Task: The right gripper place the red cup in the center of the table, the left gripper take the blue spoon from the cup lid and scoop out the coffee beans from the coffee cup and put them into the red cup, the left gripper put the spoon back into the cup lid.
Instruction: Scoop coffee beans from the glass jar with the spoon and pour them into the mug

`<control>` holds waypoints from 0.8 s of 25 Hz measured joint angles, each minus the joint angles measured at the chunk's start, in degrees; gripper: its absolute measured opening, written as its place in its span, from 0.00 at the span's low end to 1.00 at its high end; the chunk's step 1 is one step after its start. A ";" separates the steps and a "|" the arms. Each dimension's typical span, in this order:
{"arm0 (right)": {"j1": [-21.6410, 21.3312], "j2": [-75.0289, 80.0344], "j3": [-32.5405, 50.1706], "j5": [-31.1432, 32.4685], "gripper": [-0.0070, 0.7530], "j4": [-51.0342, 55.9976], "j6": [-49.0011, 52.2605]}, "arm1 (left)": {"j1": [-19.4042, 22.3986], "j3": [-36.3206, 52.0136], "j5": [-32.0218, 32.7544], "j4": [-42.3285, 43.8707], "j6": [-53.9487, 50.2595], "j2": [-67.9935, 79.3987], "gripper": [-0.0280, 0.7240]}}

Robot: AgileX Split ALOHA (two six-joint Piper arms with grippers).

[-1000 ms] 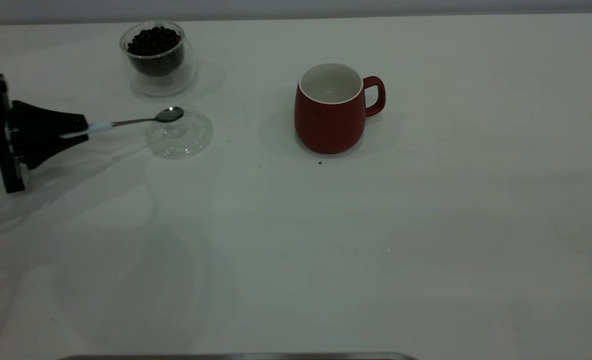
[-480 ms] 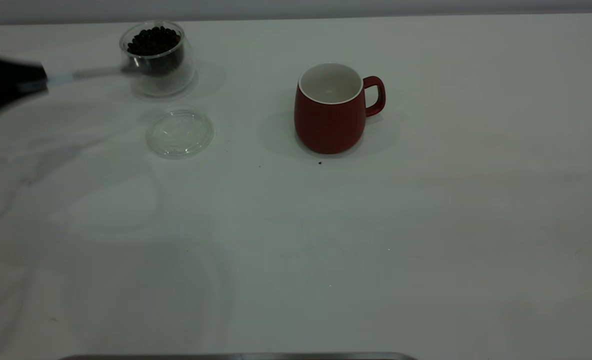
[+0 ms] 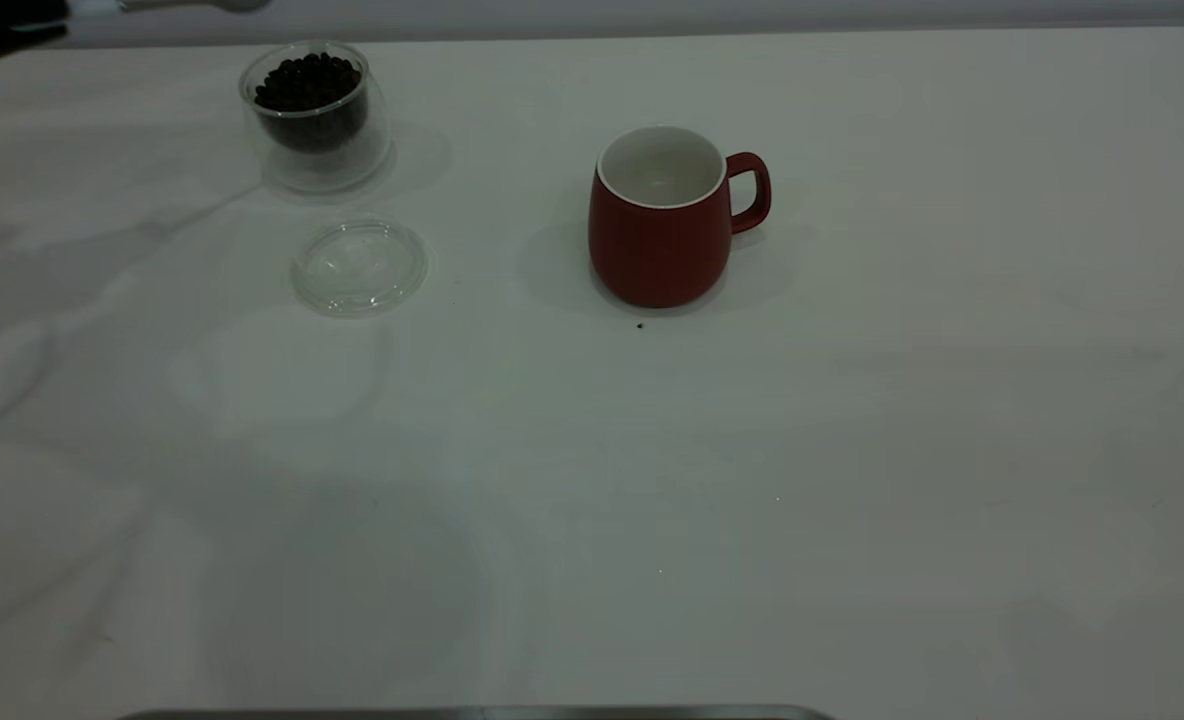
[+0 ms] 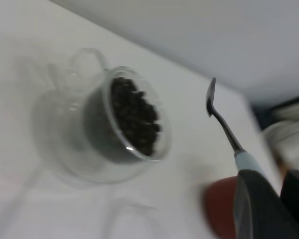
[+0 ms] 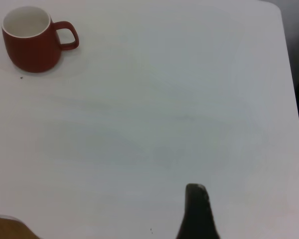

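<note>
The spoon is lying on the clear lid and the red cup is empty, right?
Not quite. The cup lid is bare in the exterior view. The left wrist view shows the blue spoon held up by the left gripper beside the coffee cup. The red cup is indeed empty.

Grey wall (image 3: 652, 15) behind; dark speck (image 3: 640, 325).
</note>
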 joint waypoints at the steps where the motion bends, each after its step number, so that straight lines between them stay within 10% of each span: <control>1: 0.00 0.00 0.00 0.00 0.79 0.00 0.00 | -0.72 -0.22 -2.09 -0.07 2.01 0.00 0.20; 20: 0.00 0.00 0.00 -0.05 0.79 -0.04 0.00 | -6.18 -0.55 -12.71 -4.11 21.54 1.41 0.20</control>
